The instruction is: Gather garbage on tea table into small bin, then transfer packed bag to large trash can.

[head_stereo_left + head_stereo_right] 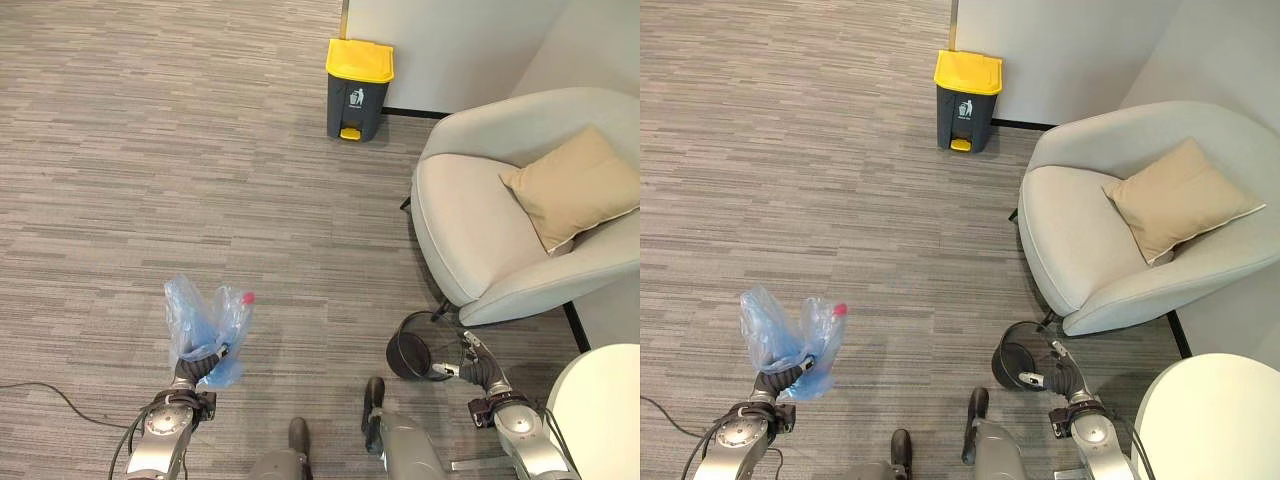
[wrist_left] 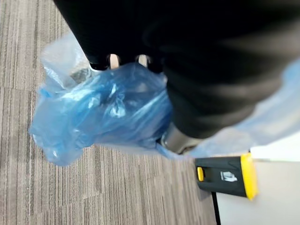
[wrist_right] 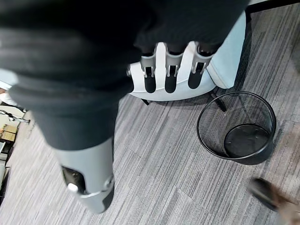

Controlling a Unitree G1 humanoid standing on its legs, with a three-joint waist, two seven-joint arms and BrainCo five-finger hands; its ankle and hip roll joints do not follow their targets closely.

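The blue bag (image 1: 205, 325), packed with a bottle whose pink cap pokes out, hangs gathered at its neck in the left hand (image 1: 200, 362), fingers curled round the plastic so nothing spills in carrying. It is held up off the floor, well apart from the yellow-lidded can (image 1: 358, 88) by the wall. The right hand (image 3: 171, 70) hovers with fingers relaxed and empty over the emptied mesh bin (image 3: 236, 126) beside the armchair (image 1: 500, 215).
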